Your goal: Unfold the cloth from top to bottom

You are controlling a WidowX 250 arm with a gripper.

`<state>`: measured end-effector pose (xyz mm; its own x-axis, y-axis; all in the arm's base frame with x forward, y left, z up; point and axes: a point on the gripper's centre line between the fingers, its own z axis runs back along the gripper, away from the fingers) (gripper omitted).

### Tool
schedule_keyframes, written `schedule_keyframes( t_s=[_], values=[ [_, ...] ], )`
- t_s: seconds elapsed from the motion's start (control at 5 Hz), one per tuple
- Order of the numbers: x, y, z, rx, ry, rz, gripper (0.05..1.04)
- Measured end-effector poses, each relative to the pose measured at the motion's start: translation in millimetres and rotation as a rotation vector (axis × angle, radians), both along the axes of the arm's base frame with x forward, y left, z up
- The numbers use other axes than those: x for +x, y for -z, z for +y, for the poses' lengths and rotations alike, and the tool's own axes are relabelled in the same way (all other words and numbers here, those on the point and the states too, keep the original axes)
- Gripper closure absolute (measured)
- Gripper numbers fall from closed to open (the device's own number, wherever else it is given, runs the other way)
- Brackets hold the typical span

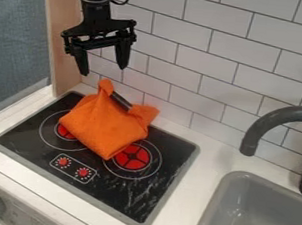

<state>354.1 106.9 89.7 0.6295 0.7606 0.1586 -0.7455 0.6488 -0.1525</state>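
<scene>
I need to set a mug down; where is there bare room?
Bare: the white counter between stove and sink, and the stove's front right corner. Crowded: the stove's back half, with the orange cloth below the gripper.

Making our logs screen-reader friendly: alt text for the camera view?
Orange cloth bunched on a toy stove, partly covering its red burners, with a black robot gripper hanging open above it. At right are a gray sink and faucet; white tiles line the wall behind.
</scene>
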Motion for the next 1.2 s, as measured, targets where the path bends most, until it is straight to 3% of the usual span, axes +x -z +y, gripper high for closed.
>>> schedule_keyframes(
  t_s=[0.4, 0.6, 0.8, 1.0, 1.2],
  values=[
    [-3, 20.2, -3, 0.008, -0.043, 0.064, 0.085],
    [7, 23.2, -7, -0.022, -0.071, 0.094, 0.085],
    [14, 24.3, -18, -0.030, -0.083, 0.074, 0.085],
    [23, 39.9, -25, -0.048, -0.070, 0.098, 0.085],
    [31, 46.3, -26, -0.052, -0.070, 0.093, 0.085]
  ],
)
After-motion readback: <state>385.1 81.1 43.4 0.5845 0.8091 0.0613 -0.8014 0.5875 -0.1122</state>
